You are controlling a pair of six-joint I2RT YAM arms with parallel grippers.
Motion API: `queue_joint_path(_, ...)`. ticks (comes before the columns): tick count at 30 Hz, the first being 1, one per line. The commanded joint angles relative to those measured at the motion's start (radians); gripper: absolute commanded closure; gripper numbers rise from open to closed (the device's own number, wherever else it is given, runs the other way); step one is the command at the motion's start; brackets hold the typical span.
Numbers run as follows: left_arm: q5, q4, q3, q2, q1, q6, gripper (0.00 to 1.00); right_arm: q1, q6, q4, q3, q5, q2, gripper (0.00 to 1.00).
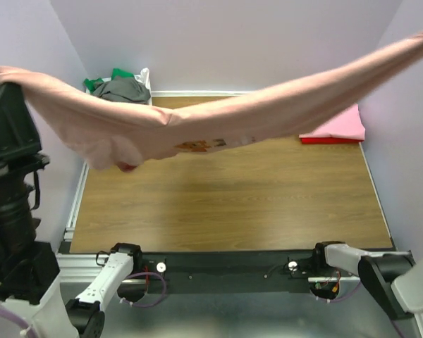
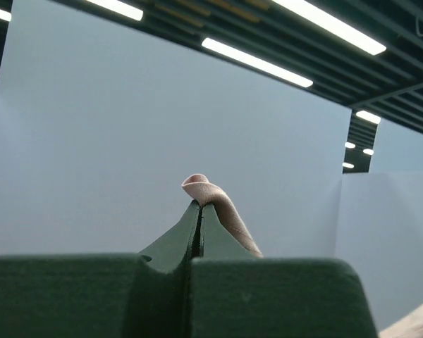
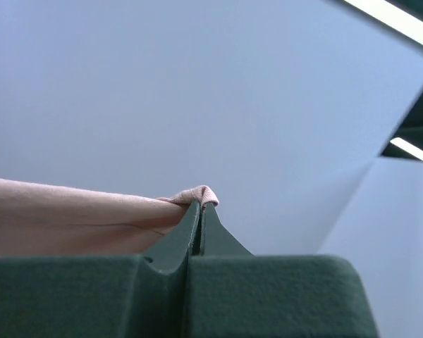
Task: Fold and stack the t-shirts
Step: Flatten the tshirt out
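At the near edge, the two arm bases [image 1: 225, 267] sit bolted along a dark rail. Both arms are raised high, away from the wood-grain desk [image 1: 233, 211]. The left fingers [image 2: 198, 215] are pressed together on a small fold of the dusty-pink t-shirt [image 1: 218, 123], and the right fingers [image 3: 199, 215] are clamped on another bit of its edge in the same way. The two holds sit at roughly 9 and 3 o'clock, so the cloth hangs between them in a long sagging band above the desk. This looks like a spread-out hold meant to let the shirt fall flat before it is laid down. Its print [image 1: 197, 146] shows low in the sag, and a bunched part droops toward 8 o'clock. Beyond it, at about 2 o'clock, a folded bright pink t-shirt [image 1: 338, 125] lies on a red t-shirt [image 1: 331, 140] — probably the stack already begun. At 11 o'clock the grey and green t-shirts [image 1: 120, 88] lie crumpled — apparently unfolded. Plain pale walls [image 1: 268, 42] close in the space, with strip lights [image 2: 257, 63] overhead.
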Motion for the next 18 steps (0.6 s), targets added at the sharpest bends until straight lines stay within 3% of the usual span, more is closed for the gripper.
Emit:
queue_joint_path(1,0.003,0.009,0.090,0.001,0.007,-0.011,1.00,-0.004,-0.014,0.091,0.019,0.147,-0.039,1.00)
queue_joint_path(7,0.000,0.011,0.134,0.001,0.005,-0.010,1.00,-0.004,0.001,0.121,0.006,0.157,-0.073,0.99)
queue_joint_path(10,0.000,0.026,0.091,0.007,0.005,-0.002,1.00,-0.004,0.001,0.121,-0.082,0.171,-0.090,0.99)
queue_joint_path(13,0.004,0.055,-0.026,0.007,0.005,0.001,1.00,-0.002,-0.003,0.123,-0.247,0.176,-0.109,1.00)
queue_joint_path(18,0.013,0.167,-0.403,-0.008,0.005,0.001,1.00,-0.004,-0.006,0.141,-0.575,0.144,-0.169,0.99)
